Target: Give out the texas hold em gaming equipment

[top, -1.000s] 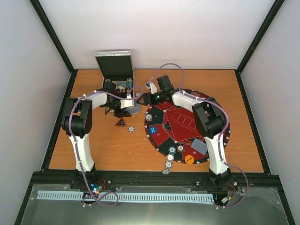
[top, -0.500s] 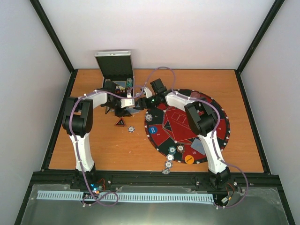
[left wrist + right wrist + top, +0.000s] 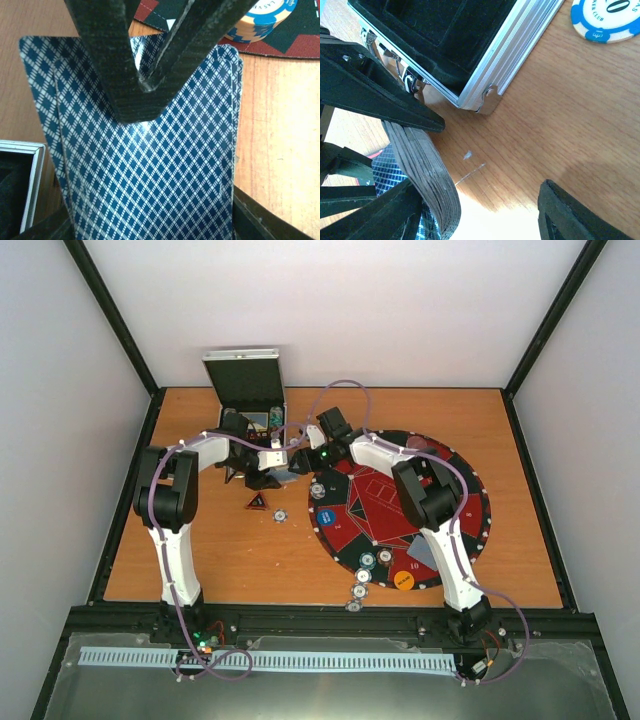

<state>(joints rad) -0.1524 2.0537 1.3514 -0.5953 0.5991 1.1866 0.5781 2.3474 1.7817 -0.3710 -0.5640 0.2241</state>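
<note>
Clamped in the left gripper (image 3: 150,222): a pack of cards (image 3: 150,170), blue diamond backs up, slightly fanned and bowed, fingers partly closed against both sides. Across the far end of the pack, a black V-shaped piece (image 3: 145,95). Just beyond, an orange-and-blue chip (image 3: 260,20) on a dark mat (image 3: 300,45). Opposite, the right gripper (image 3: 480,200), jaws wide apart over bare table (image 3: 560,110), gripping nothing; pack edge right by one finger, contact unclear. Ahead of it, a metal case (image 3: 515,55) corner and a blue-and-white chip (image 3: 605,20).
</note>
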